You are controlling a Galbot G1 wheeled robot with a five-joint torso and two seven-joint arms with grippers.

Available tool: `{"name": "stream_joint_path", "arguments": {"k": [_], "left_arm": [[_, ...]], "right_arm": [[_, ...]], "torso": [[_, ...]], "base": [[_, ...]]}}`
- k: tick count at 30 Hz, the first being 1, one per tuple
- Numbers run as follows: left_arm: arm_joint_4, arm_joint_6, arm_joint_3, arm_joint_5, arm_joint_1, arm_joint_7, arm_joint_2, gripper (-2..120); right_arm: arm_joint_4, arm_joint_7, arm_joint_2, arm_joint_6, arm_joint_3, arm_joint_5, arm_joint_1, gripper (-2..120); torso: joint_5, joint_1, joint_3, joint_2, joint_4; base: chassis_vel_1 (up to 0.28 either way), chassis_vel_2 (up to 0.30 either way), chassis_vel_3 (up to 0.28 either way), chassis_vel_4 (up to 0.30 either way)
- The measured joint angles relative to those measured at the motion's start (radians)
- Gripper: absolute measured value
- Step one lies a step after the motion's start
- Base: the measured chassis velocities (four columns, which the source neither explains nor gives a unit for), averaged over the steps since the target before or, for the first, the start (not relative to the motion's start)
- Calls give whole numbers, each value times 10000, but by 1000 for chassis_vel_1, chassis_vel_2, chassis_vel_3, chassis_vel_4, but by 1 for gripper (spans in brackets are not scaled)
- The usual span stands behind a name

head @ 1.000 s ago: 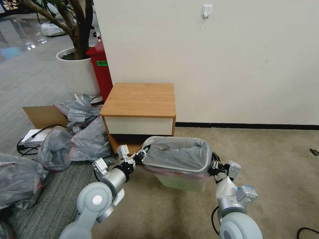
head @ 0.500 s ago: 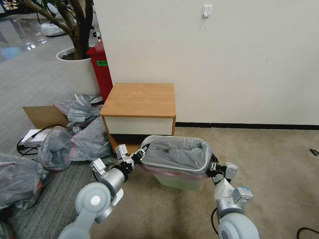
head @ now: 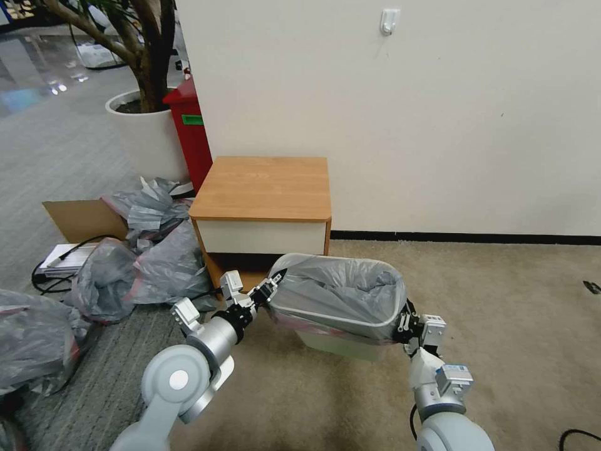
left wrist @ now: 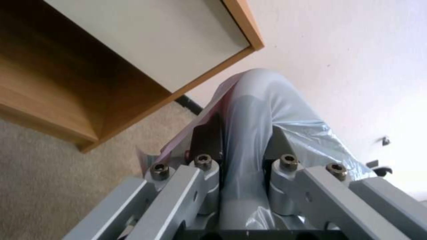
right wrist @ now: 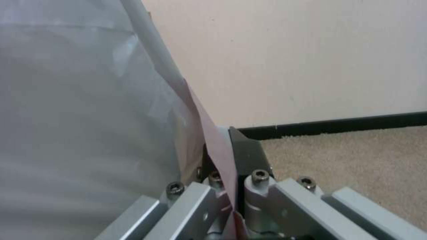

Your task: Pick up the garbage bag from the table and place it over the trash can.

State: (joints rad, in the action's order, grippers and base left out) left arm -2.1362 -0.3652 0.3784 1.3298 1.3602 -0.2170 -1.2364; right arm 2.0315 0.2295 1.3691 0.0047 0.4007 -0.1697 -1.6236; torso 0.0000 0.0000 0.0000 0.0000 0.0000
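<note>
Lighting's bright and even from my head view, with glare on the shiny floor far left. Both wrist views look soft and washed out.

Floor: beige carpet along the wall, grey carpet toward the robot's left; bears the table, orange-brown wood with white drawer front, backed against the wall; the trash can stands just in front of the table; grey plastic sacks heaped beside the table's left side; cardboard box behind the sacks; red box and white planter farther back.
</note>
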Motion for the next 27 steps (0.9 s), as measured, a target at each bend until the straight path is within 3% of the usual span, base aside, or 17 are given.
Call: {"name": "stream_joint_path", "arguments": {"k": [7, 14, 16, 20, 23, 27], "left_arm": [[135, 0, 48, -185, 37, 21, -9, 10], [509, 119, 7, -1455, 80, 46, 26, 9], [613, 122, -79, -1844, 110, 60, 61, 9], [655, 122, -142, -1937, 104, 71, 79, 9], [695, 101, -175, -1939, 95, 88, 94, 9], [727, 87, -184, -1987, 127, 99, 130, 9]], "right_arm": [[335, 2, 16, -41, 1, -99, -78, 0], [1087, 107, -34, -159, 63, -736, -266, 22], [1415, 131, -84, -188, 67, -1153, -374, 33], [1690, 134, -85, -218, 61, -1865, -457, 44], [1895, 170, -49, -246, 89, -2747, -517, 61], [2154, 223, -60, -270, 212, -3360, -605, 71]], "torso": [[0, 0, 0, 0, 0], [0, 0, 0, 0, 1], [-5, 0, 0, 0, 0], [-1, 0, 0, 0, 0], [0, 0, 0, 0, 0], [0, 0, 0, 0, 0]], "base": [[0, 0, 0, 0], [0, 0, 0, 0], [0, 0, 0, 0], [0, 0, 0, 0], [0, 0, 0, 0], [0, 0, 0, 0]]}}
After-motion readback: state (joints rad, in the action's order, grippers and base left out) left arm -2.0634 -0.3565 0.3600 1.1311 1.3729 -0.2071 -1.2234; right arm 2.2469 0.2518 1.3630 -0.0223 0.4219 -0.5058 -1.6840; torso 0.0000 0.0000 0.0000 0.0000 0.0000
